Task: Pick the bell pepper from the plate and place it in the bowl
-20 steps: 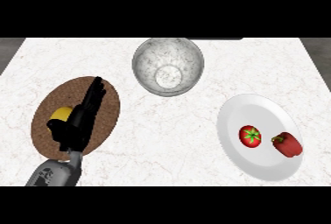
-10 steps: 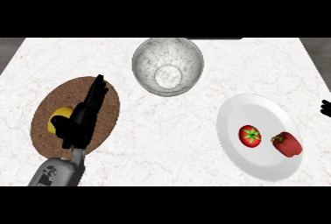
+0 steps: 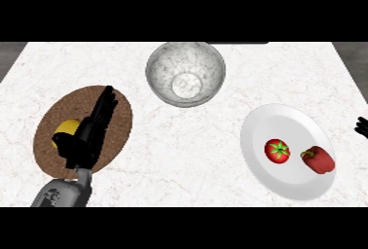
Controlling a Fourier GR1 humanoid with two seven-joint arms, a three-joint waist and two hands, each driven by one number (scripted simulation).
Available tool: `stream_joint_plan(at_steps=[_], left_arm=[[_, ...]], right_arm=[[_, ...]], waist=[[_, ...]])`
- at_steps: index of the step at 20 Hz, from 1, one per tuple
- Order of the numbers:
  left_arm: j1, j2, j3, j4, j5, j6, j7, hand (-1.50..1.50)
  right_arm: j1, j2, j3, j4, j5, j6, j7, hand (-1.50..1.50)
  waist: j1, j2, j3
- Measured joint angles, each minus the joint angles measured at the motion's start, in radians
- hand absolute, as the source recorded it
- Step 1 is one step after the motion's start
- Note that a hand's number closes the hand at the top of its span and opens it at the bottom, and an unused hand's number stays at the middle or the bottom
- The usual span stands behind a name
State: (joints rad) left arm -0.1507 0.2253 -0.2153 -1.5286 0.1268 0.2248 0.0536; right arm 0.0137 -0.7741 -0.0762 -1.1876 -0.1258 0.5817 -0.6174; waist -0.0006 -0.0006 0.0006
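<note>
my left hand [image 3: 84,138] open, straight-fingered, lower left | my right hand [image 3: 361,127] right edge, fingers unreadable | bell pepper [image 3: 318,159] on plate [image 3: 269,121]

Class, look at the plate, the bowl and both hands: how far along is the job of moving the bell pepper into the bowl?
Nothing looks done yet: the bell pepper lies on the white plate beside a tomato, and the bowl holds nothing. In hand: only the fingertips of the right hand show at the right edge, near the plate. The left hand rests open over a brown mat. Left: grasp, carry, place.
</note>
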Motion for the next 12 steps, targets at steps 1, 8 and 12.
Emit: stream_joint_plan(at_steps=[1,8,12], left_arm=[[-0.016,0.002,0.008,0.001,0.000,0.000,0.012,0.00],[-0.017,-0.024,0.005,0.012,-0.022,0.004,0.006,0.00],[-0.030,-0.018,0.025,0.008,-0.021,-0.009,0.017,0.00]], right_arm=[[-0.002,-0.003,0.001,0.016,-0.003,0.002,-0.008,-1.50],[-0.051,0.014,0.031,0.053,-0.057,0.032,0.038,-1.50],[-0.048,0.036,0.054,0.064,-0.056,0.034,0.036,-1.50]], waist=[[0.001,0.001,0.000],[0.005,0.002,0.000],[0.003,0.001,0.000]])
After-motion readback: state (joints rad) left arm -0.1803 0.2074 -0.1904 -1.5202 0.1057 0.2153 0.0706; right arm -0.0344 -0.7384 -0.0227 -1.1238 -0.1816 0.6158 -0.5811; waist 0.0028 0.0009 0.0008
